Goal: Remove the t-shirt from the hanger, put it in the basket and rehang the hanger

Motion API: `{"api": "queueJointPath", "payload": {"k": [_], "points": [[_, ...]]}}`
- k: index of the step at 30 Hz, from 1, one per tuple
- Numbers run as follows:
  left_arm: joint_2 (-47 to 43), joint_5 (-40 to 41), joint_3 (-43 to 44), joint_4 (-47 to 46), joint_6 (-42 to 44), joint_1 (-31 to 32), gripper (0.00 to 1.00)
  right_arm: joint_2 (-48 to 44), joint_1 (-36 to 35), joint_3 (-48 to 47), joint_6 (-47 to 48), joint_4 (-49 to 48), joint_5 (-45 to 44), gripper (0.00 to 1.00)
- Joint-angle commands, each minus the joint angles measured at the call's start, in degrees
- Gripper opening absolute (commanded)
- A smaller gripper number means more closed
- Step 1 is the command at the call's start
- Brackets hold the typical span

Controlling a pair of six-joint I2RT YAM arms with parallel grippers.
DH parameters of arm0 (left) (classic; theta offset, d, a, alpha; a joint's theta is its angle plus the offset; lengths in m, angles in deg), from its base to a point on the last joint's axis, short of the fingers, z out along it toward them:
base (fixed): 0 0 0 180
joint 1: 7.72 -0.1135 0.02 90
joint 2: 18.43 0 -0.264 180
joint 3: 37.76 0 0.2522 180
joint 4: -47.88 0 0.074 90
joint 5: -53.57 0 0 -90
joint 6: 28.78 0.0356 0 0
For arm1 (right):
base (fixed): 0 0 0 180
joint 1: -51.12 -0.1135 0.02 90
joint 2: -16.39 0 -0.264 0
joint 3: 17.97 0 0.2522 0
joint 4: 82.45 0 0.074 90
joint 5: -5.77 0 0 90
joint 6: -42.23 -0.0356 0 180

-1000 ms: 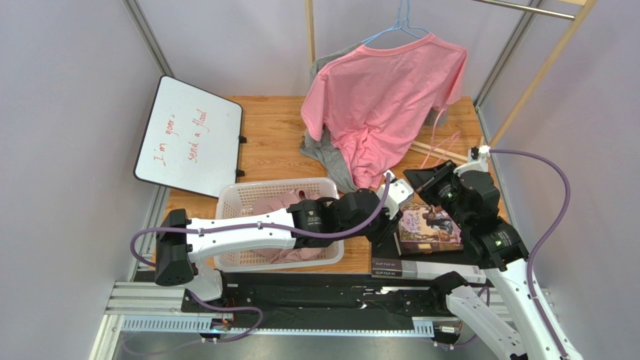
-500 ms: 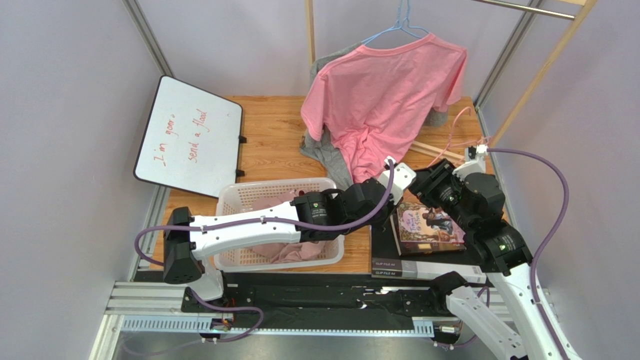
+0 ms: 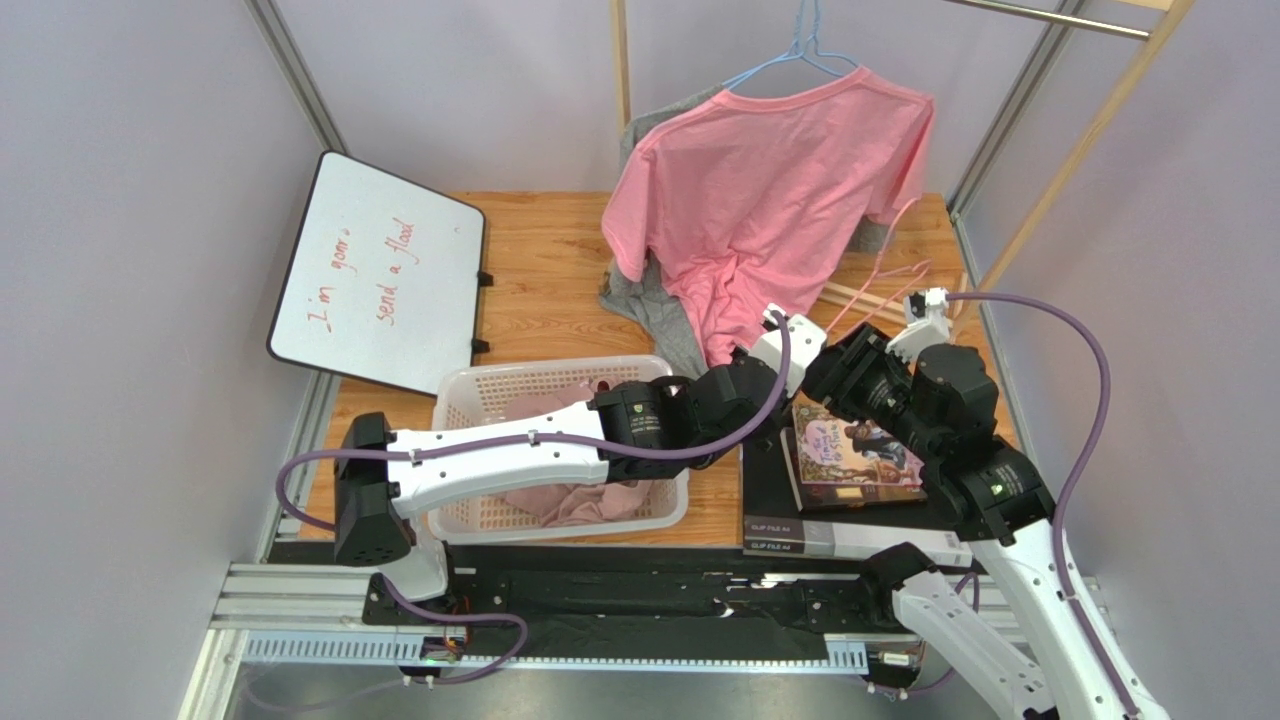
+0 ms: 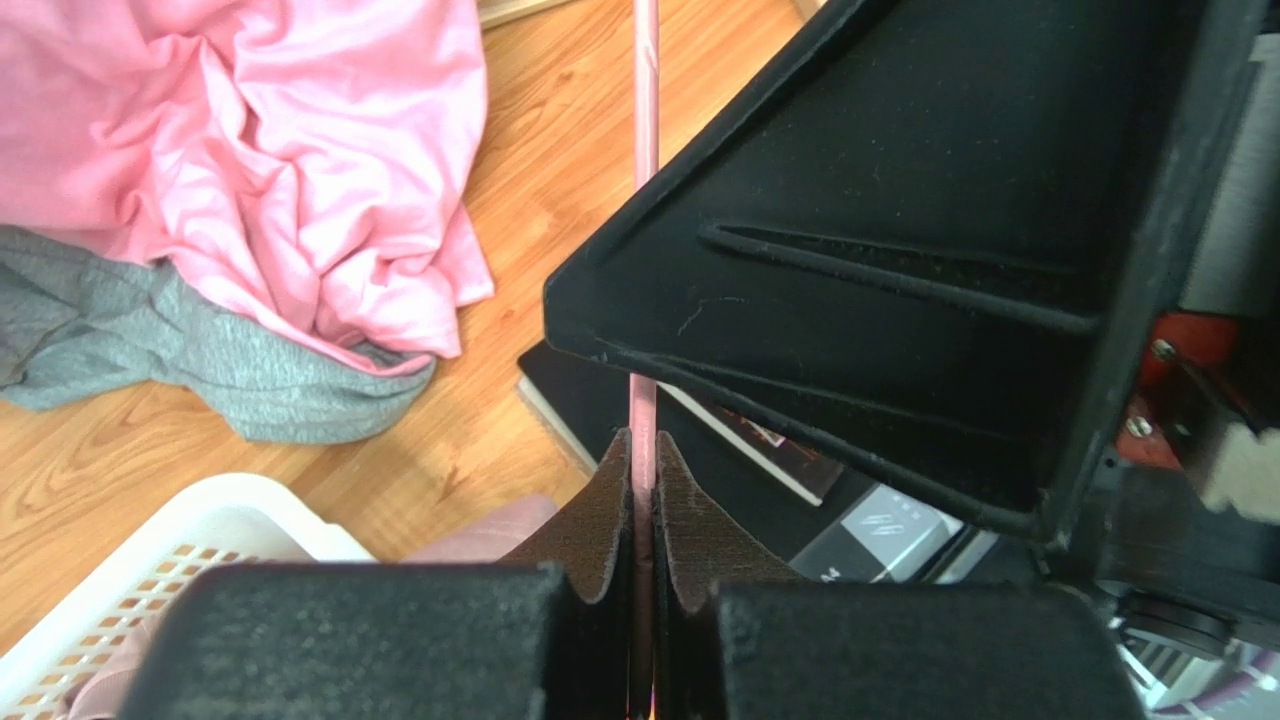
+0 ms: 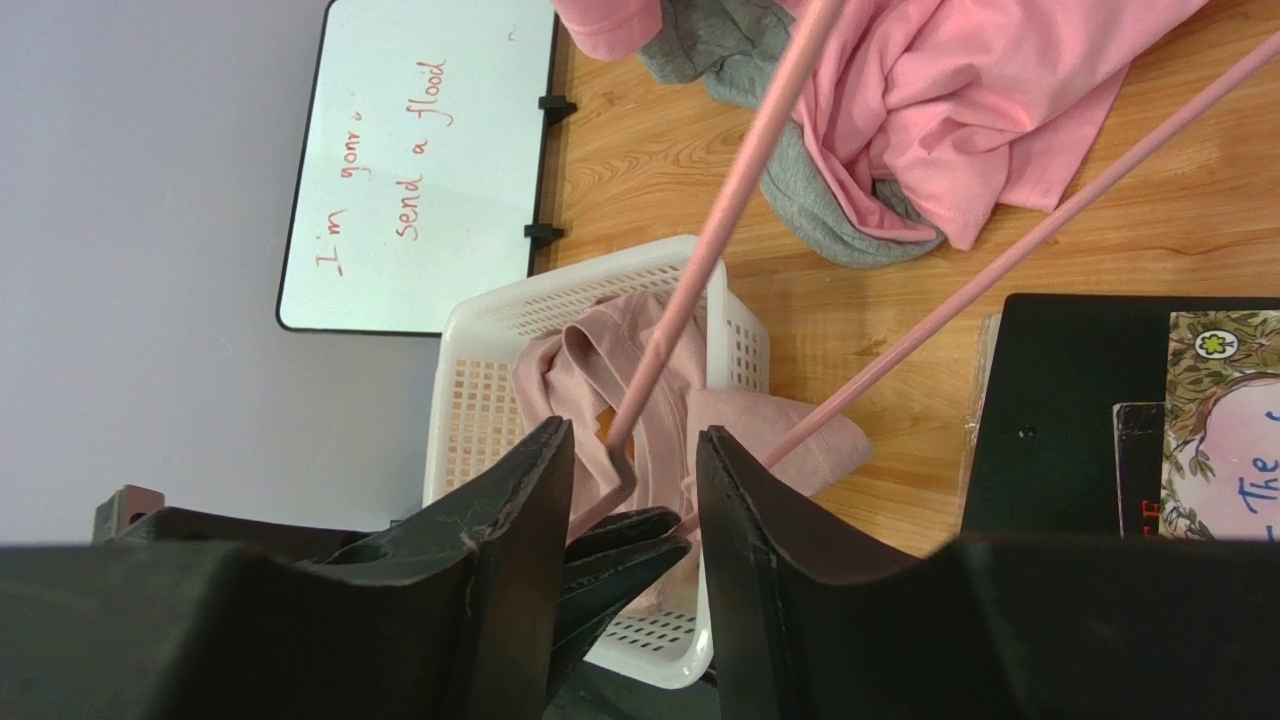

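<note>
The pink t-shirt [image 3: 766, 180] hangs on a blue hanger [image 3: 807, 56] at the back, its hem bunched on the table [image 4: 271, 150]. A separate bare pink hanger [image 3: 879, 278] lies slanted between the two grippers. My left gripper [image 4: 643, 450] is shut on one thin rod of this pink hanger [image 4: 645, 90]. My right gripper [image 5: 634, 443] stands open around the same hanger [image 5: 721, 240] without touching it. The left fingertips [image 5: 646, 548] show between its jaws. Both grippers [image 3: 789, 353] [image 3: 845, 372] meet just below the t-shirt's hem.
A grey garment [image 4: 181, 360] lies under the t-shirt's hem. A white basket [image 3: 481, 398] with pinkish clothes sits at the front left, a whiteboard [image 3: 383, 270] behind it. Books [image 3: 857, 458] lie under the right arm. Wooden rack poles [image 3: 1082, 143] rise at the back right.
The left gripper reached forward and shut on the pink hanger. The right gripper, shut on it before, opened and let go. The hanger tilted up.
</note>
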Motion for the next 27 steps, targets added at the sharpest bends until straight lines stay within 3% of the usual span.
{"api": "queueJointPath", "payload": {"k": [1, 4, 8, 11, 12, 13, 14, 15, 19, 20, 27], "points": [[1.48, 3.87, 3.25, 0.52, 0.03, -0.11, 0.00, 3.94, -1.71, -0.56, 1.44, -2.64, -0.45, 0.40], [1.74, 4.31, 2.99, 0.43, 0.03, -0.11, 0.00, 7.03, -3.38, -0.83, 1.70, -2.82, -0.80, 0.35], [1.57, 3.79, 2.02, 0.43, -0.32, -0.11, 0.00, 5.82, -4.44, 2.32, 0.48, -5.18, -2.56, 0.00], [-0.01, 4.40, 0.53, 0.70, -0.50, -0.11, 0.00, 4.67, -4.44, 2.77, 0.38, -7.03, -4.23, 0.00], [-1.15, 4.66, 0.09, 0.61, -0.59, -0.20, 0.04, 4.67, -4.44, 2.68, 0.38, -7.30, -4.23, 0.00], [-1.86, 4.49, -0.35, 0.43, -0.68, -0.20, 0.12, 4.58, -4.44, 2.77, 0.12, -7.39, -4.15, 0.00], [-2.47, 4.14, -1.66, 0.17, -0.85, -0.20, 0.28, 4.32, -4.35, 2.95, -0.05, -7.56, -3.97, 0.00], [-4.39, 2.92, -2.72, -0.96, -1.20, -0.20, 0.34, 3.88, -4.44, 3.82, -0.32, -8.17, -3.71, 0.00], [-10.90, -0.69, -10.18, -3.87, -4.01, -0.20, 0.47, 1.25, -4.44, 7.25, 0.73, -11.25, -4.32, 0.00], [-12.31, -1.22, -11.16, -3.88, -4.28, -0.20, 0.55, 0.81, -4.35, 7.60, 1.43, -12.13, -4.58, 0.00], [-29.42, -2.28, -23.10, -1.77, -8.93, -0.20, 0.56, 1.24, -2.42, 7.16, 11.36, -14.95, -6.17, 0.00]]}}
